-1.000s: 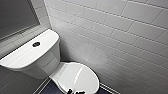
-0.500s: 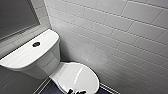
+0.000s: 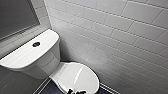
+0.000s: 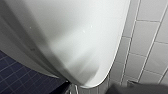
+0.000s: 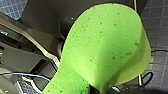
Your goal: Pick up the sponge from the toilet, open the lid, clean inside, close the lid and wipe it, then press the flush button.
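Head view: a white toilet (image 3: 37,60) stands against a white tiled wall (image 3: 120,37). Its lid (image 3: 77,77) is down, and the dark round flush button (image 3: 36,44) sits mid-tank top.

Left wrist view: the toilet's glossy white curve appears close up, beside dark blue floor (image 4: 15,75) tiles. The left gripper (image 4: 98,88) is open.

Right wrist view: the bright green sponge (image 5: 105,50), bent over, is pinched in the right gripper (image 5: 93,89) above the floor, not lying on the toilet.

A bathroom: a white ceramic toilet (image 3: 47,53) stands against pale wall tiles (image 3: 120,37) on a dark tiled floor (image 4: 15,75).
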